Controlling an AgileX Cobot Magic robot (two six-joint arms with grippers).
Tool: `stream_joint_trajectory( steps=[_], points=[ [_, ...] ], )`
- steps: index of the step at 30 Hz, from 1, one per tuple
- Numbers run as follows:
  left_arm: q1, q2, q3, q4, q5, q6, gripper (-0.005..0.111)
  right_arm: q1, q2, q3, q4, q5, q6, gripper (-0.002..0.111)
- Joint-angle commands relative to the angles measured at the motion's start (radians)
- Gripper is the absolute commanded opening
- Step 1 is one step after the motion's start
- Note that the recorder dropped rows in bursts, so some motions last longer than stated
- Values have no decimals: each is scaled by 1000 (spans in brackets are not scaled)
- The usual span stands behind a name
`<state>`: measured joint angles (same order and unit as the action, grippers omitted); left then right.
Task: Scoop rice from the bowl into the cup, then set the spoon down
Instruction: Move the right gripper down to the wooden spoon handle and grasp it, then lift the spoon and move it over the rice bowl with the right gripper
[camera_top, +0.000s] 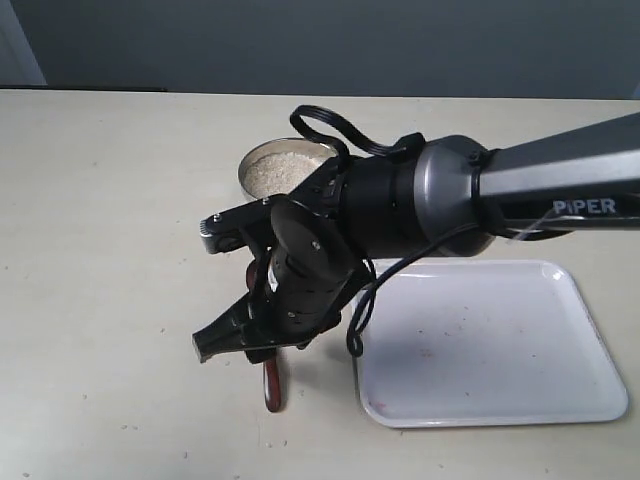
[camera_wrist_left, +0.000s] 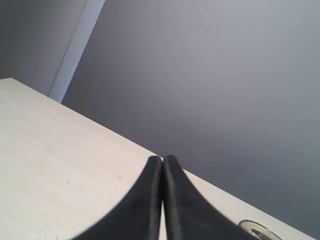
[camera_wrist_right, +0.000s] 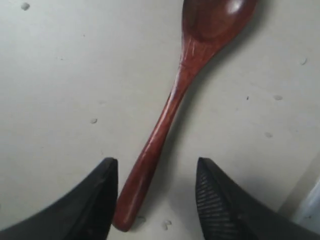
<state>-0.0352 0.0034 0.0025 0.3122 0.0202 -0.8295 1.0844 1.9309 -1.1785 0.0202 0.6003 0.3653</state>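
Two arms belong to this robot, but only the right arm (camera_top: 560, 185) shows in the outside view, where it reaches across the middle over the tabletop (camera_top: 100, 250). The right gripper (camera_wrist_right: 155, 161) points down at the spoon (camera_wrist_right: 170, 105). Its jaws are about half open and hold nothing. The spoon lies flat on the tabletop, and the thin end of its handle sits between the two black fingers (camera_wrist_right: 102, 200), closer to one of them than to the other. I cannot tell if it touches that finger. The scooping end of the spoon points away from the jaws. A few loose grains (camera_wrist_right: 93, 120) lie on the tabletop around the spoon. The bowl (camera_top: 242, 178) stands farther back on the tabletop, partly hidden behind the arm. The rice (camera_top: 283, 170) in it lies below the rim. A white tray (camera_top: 500, 350) lies flat on the tabletop near the spoon, on the right side of the outside view. The left gripper (camera_wrist_left: 162, 159) shows only in its own wrist view, with the tabletop under it and a grey wall (camera_wrist_left: 200, 75) behind. Its jaws are pressed tight together, and nothing is between them.
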Motion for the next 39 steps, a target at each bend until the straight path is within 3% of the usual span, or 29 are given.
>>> stream_joint_trajectory(
  steps=[1, 19, 22, 26, 39],
  points=[
    [3, -3, -3, 4, -13, 1, 0, -6, -1, -3, 19, -11, 3, 43],
    [3, -3, -3, 4, -13, 1, 0, -6, 87, -3, 94, 8, 3, 41],
    [3, -3, -3, 4, -13, 1, 0, -6, 89, -3, 98, 8, 3, 32],
    [3, -3, -3, 4, -13, 1, 0, -6, 89, -3, 98, 7, -26, 0],
    [3, -3, -3, 4, -13, 1, 0, -6, -42, -3, 14, 46, -332, -1]
  ],
)
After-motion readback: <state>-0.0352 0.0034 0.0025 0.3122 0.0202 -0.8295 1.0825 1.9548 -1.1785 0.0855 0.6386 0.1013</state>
